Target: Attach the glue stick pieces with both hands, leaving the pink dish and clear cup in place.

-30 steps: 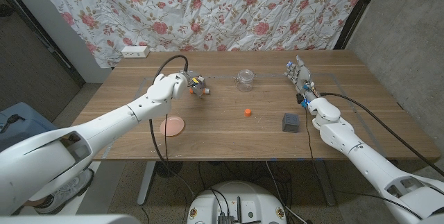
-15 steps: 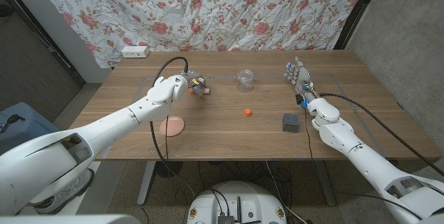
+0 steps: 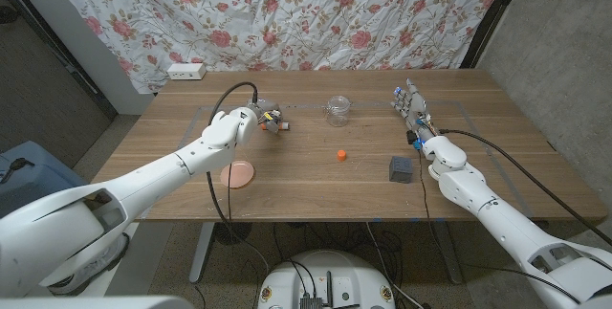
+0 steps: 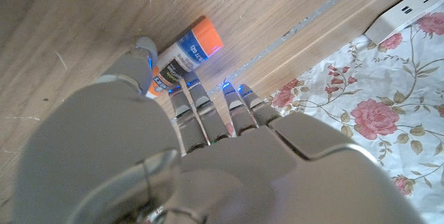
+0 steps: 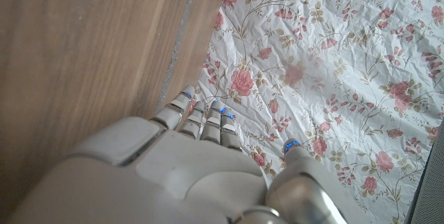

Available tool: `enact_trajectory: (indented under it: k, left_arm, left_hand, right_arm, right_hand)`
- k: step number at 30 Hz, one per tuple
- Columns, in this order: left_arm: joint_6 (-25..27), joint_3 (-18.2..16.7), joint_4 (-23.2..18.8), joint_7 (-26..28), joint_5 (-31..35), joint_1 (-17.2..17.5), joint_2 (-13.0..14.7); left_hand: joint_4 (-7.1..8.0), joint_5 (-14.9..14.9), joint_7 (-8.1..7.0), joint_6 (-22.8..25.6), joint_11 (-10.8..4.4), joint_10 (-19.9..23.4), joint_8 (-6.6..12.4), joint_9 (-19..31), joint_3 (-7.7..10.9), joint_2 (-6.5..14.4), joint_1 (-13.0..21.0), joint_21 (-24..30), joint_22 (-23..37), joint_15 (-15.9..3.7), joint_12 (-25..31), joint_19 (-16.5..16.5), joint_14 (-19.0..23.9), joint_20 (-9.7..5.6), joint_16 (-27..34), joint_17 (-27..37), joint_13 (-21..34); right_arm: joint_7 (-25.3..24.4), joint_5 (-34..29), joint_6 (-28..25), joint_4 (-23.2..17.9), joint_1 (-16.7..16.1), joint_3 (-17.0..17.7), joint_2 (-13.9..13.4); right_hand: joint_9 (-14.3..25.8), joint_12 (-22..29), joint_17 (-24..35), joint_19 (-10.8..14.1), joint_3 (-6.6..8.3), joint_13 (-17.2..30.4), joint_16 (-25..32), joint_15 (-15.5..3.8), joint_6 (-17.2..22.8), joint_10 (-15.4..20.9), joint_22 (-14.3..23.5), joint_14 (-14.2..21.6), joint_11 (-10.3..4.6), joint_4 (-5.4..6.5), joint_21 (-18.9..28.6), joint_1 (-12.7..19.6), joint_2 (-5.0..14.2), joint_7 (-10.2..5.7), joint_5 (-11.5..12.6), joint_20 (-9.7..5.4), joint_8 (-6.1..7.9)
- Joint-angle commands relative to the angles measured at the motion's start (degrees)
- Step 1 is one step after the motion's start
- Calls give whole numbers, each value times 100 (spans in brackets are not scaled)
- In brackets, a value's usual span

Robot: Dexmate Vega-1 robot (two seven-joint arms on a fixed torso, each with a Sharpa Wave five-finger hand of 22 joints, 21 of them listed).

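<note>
My left robot hand (image 3: 260,118) reached over the glue stick (image 4: 186,54) lying on the counter (image 3: 306,170), grip I could not tell, orange cap (image 3: 341,155) mid-counter, apart, cup (image 3: 337,110) behind it, pink dish (image 3: 238,173) near the front, right robot hand (image 3: 411,103) released, fingers spread

Matt wooden table (image 3: 306,170), glossy clear cup (image 3: 337,110), crumpled floral cloth backdrop (image 3: 287,12)

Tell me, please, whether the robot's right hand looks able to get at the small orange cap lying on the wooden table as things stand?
Probably yes. The right hand is held open with nothing in it, and bare wood lies between it and the small orange cap. The dark grey cube sits nearer the front edge, off that path.
</note>
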Motion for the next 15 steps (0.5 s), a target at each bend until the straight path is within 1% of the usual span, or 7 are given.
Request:
enact_trajectory:
  k: [1,3,4,9,13,14,15]
  left_arm:
    - [128,51,168,387,27,93,-104]
    - [134,65,211,481,33,102,-126]
    - [129,67,229,509,20,102,-137]
    - [156,110,305,663,31,97,-195]
    - [197,131,347,846,57,117,-239]
    - [204,145,355,873,70,117,-243]
    - [215,144,364,911,64,127,-253]
  left_hand:
    - [5,16,7,214,7,218,-4,28,-65,27,143,65,24,-812,-17,171,143,-76,-9,19,13]
    - [3,18,14,332,5,301,14,31,-86,39,186,69,25,-819,-11,221,189,-95,-8,21,15]
    - [9,15,14,536,2,431,20,28,-150,39,250,65,27,-828,-18,294,286,-97,-4,25,15]
    - [20,13,15,826,1,705,23,27,-239,66,321,71,30,-842,5,411,418,-122,-3,28,21]
    - [30,11,28,1195,-3,982,29,28,-341,108,399,78,35,-858,9,540,565,-161,0,34,25]
    - [34,7,13,1334,-1,1248,1,25,-402,130,433,70,37,-861,55,579,655,-163,4,35,39]
    - [25,11,24,1414,-7,1245,9,29,-413,138,463,77,38,-876,29,615,675,-175,-1,32,32]
  right_arm:
    - [-90,-30,34,-12,-39,4,26]
    - [-105,-32,42,-19,-48,9,29]
    - [-111,-34,46,-20,-50,10,30]
    - [-151,-42,39,-66,-81,22,13]
    - [-177,-46,34,-86,-95,29,10]
    - [-180,-43,34,-88,-98,31,11]
    - [-187,-46,38,-86,-101,32,13]
  right_hand:
    - [12,36,-6,11,46,6,34,-23,56,45,16,8,-19,-8,25,-40,13,-30,46,15,31]
    - [12,40,-9,13,48,7,35,-22,61,55,17,9,-20,-8,25,-43,13,-35,46,18,31]
    - [12,39,-10,12,48,7,36,-27,61,54,17,9,-24,-8,25,-45,13,-38,45,18,31]
    - [12,42,-17,13,57,8,35,-30,70,65,17,5,-32,-11,25,-46,18,-52,46,26,31]
    - [13,40,-24,15,66,8,37,-36,94,66,17,11,-37,-15,25,-46,23,-63,47,30,38]
    - [13,40,-25,17,67,8,39,-32,96,66,17,14,-37,-15,25,-47,23,-60,46,30,37]
    - [13,40,-26,21,68,9,40,-31,99,67,18,17,-38,-15,27,-47,24,-61,47,29,38]
